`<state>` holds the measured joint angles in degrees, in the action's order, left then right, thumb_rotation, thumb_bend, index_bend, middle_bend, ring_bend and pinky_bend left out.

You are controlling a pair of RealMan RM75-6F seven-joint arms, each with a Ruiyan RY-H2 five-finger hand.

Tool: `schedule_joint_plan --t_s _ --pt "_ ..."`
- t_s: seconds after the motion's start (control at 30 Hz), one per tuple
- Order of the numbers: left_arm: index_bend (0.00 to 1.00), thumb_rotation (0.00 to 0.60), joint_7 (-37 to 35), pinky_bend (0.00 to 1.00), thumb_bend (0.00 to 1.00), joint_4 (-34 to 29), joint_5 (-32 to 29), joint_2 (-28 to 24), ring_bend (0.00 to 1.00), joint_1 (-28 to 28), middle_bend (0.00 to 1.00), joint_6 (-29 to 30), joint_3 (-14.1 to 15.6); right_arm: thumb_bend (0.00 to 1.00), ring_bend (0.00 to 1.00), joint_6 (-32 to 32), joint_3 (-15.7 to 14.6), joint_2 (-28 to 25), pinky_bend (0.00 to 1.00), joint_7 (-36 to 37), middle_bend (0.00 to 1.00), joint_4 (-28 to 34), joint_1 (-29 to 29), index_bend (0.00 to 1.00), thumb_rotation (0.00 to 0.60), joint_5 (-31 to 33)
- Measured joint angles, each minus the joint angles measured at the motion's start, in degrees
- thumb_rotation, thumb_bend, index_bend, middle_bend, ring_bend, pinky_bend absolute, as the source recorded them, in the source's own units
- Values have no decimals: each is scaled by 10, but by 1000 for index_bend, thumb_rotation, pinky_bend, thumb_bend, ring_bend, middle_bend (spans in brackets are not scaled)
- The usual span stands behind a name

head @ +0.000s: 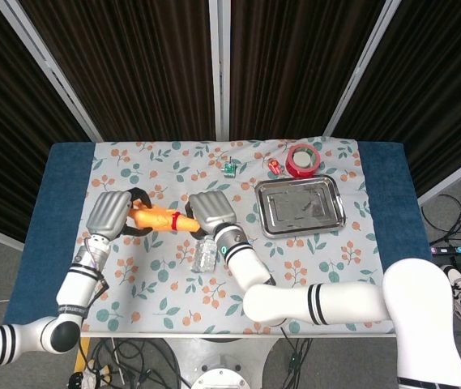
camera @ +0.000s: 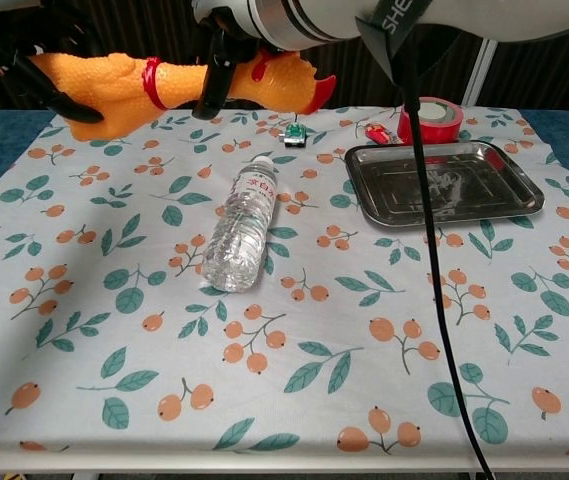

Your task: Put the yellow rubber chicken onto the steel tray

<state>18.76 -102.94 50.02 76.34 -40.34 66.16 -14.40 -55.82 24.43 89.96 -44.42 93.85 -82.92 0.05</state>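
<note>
head view shows the yellow rubber chicken (head: pixel 159 218) held off the table between both hands: left hand (head: pixel 108 214) grips its body, right hand (head: pixel 211 210) its neck. rectangular steel tray (head: pixel 300 206) sits well apart; transfer remains undone.

Bottle (camera: pixel 241 228) left of tray (camera: pixel 444 186)
</note>
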Motion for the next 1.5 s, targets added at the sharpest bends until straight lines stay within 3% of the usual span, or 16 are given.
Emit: schedule_joint_plan --t_s 0.2,0.27,0.33,0.37,0.43,0.5,0.6,0.73,0.93,1.2,1.3,1.5 --pt "828 599 -6 878 559 19 14 12 766 5 849 7 2 285 795 6 -4 -7 1000 9 865 3 1 1000 600 3" --pt "815 540 -7 880 564 20 17 12 757 6 834 7 3 285 795 5 -6 -7 1000 11 865 1 2 1000 600 -1" --pt "691 451 -8 859 531 19 23 11 667 8 720 7 5 285 796 2 -8 -6 1000 13 865 -3 1 1000 600 -7" --pt "617 442 -5 834 504 16 24 8 618 8 657 4 8 285 796 -1 -10 -5 1000 14 866 -5 1 1000 600 -12" --pt "373 445 3 696 387 6 17 -3 442 7 445 -10 13 284 797 -7 -12 -3 1000 15 866 -10 1 1000 600 -20" --pt "261 448 10 580 297 -6 4 -15 323 6 327 -23 16 285 798 -13 -15 2 1000 16 866 -17 -1 1000 600 -26" --pt "201 450 13 468 215 -19 -6 -25 218 5 231 -29 16 285 797 -16 -16 7 1000 17 866 -22 -2 1000 600 -27" --pt "180 450 5 415 140 -21 3 -25 167 7 179 -23 15 286 800 -23 -16 14 1000 18 869 -29 -4 1000 600 -29" --pt "177 451 0 411 119 -19 9 -24 162 6 173 -28 15 288 801 -23 -10 22 1000 21 869 -41 -4 1000 600 -27" --pt "210 515 4 412 118 -7 -12 -11 165 -2 203 -30 9 289 803 -18 -5 19 1000 19 871 -34 -3 1000 600 -19" --pt "297 520 4 439 141 1 -20 -6 241 -4 311 -32 6 288 803 -18 -6 17 1000 16 871 -31 -2 1000 600 -16" --pt "569 518 -21 660 319 23 3 14 540 2 617 -10 -1 289 806 -18 -5 14 1000 15 873 -25 -2 1000 600 -11"
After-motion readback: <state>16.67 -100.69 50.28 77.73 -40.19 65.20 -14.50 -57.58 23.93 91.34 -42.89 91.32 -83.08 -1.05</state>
